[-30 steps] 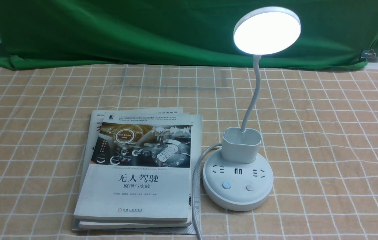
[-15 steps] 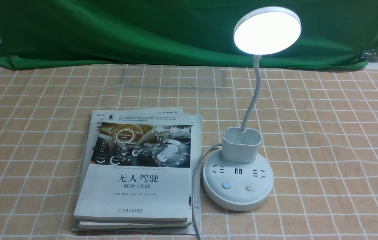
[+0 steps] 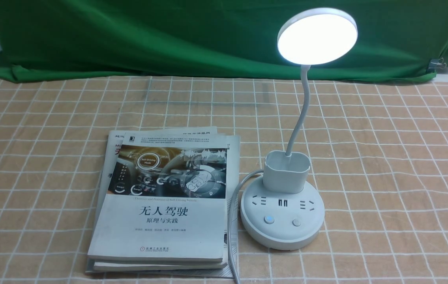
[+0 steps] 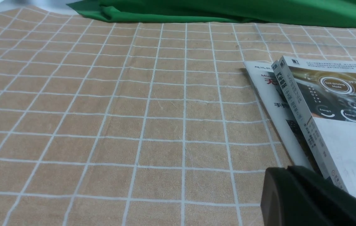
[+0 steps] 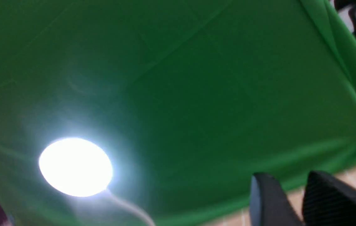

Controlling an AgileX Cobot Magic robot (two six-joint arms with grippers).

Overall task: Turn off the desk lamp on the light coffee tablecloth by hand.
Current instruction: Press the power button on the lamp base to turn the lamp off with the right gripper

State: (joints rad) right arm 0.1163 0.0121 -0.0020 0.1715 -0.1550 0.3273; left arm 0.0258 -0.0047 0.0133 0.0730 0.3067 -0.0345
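- Right gripper [image 5: 290, 179]: fingers apart, nothing between them. Left gripper [image 4: 303, 197] sits low by the books [image 3: 160, 197]; its jaws are shut on nothing.
- Light coffee tablecloth [image 3: 385, 157], white grid, covers the table, with the green backdrop [image 3: 129, 35] behind it.
- Desk lamp [image 3: 287, 173] stands on the cloth just right of the books: white, disc head lit, left button glowing blue.

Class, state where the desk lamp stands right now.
In the front view the desk lamp stands right of centre on the light coffee tablecloth, its base just right of the stack of books, its lit head before the green backdrop.
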